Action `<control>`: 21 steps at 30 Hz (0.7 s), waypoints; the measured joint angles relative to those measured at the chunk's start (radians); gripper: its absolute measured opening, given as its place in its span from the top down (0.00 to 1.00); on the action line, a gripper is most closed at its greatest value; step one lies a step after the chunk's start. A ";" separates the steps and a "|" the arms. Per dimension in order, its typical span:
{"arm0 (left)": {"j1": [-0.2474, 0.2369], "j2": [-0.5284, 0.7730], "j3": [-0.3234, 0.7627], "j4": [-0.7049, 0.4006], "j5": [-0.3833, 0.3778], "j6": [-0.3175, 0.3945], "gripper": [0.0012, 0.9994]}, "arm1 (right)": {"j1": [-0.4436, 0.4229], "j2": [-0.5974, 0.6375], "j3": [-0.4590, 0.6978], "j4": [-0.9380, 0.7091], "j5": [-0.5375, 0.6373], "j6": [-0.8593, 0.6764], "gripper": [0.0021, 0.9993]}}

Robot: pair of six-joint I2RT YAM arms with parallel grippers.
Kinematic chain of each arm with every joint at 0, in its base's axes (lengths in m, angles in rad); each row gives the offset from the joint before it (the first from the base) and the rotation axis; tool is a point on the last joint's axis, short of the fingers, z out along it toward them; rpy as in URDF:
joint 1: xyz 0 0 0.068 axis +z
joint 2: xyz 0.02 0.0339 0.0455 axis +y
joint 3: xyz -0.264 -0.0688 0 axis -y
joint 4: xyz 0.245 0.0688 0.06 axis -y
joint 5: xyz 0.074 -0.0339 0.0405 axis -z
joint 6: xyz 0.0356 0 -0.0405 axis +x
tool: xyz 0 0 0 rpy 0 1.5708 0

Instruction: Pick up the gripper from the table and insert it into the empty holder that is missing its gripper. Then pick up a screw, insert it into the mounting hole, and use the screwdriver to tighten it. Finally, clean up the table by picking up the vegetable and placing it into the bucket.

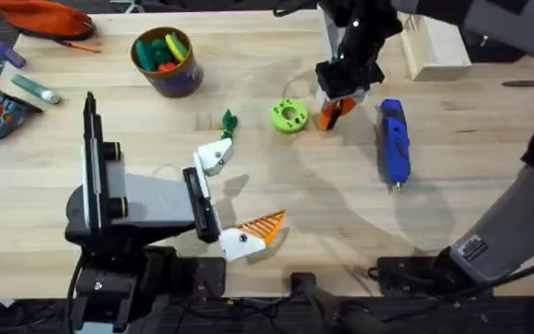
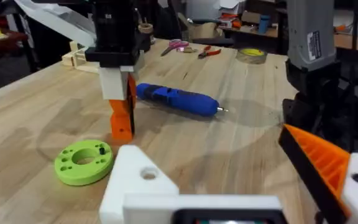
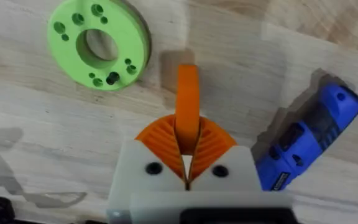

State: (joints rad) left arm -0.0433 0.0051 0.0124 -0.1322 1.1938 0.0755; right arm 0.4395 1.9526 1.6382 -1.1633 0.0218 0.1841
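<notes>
Fingers (image 3: 211,144) hide gripper (image 3: 187,106) (base).

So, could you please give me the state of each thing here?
right gripper: shut on the gripper, low over the table
left gripper: open
holder: bare
screwdriver: lying flat
vegetable: on the table
bucket: upright

The pale wooden table (image 2: 36,118) has a matt finish with visible plank grain. The lime-green round plastic disc (image 3: 98,42) looks matt and faintly layered (as printed parts do). The small orange plastic finger (image 3: 187,102) is smooth with a slight sheen. The blue pen-shaped screwdriver (image 2: 178,99) has glossy plastic and a thin bright metal bit. The white angular plastic mount (image 2: 135,180) is matt.
</notes>
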 joint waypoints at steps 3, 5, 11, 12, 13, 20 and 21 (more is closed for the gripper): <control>0.000 0.000 0.000 0.000 0.000 0.000 0.01 | 0.001 0.000 0.000 0.001 0.000 0.000 0.98; 0.000 0.000 0.000 0.000 0.000 0.000 0.01 | 0.001 -0.001 0.000 0.001 0.000 0.000 0.98; 0.000 0.000 0.000 0.000 0.000 0.000 0.01 | 0.001 -0.096 0.000 0.001 0.000 0.021 0.98; 0.000 0.000 0.000 0.000 0.000 0.000 0.01 | 0.001 -0.128 0.000 0.001 0.000 0.026 0.98; 0.000 0.000 0.000 0.000 0.000 0.000 0.01 | 0.001 -0.166 0.000 0.000 0.000 0.032 0.98; 0.000 0.000 0.000 0.000 0.000 0.000 0.01 | 0.001 -0.500 -0.140 0.142 -0.072 0.056 0.99; 0.000 0.000 0.000 0.000 0.000 0.000 0.01 | 0.001 -0.536 -0.175 0.161 -0.094 0.056 0.99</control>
State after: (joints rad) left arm -0.0433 0.0051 0.0124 -0.1322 1.1938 0.0756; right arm 0.4404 1.4161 1.4634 -1.0018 -0.0721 0.2401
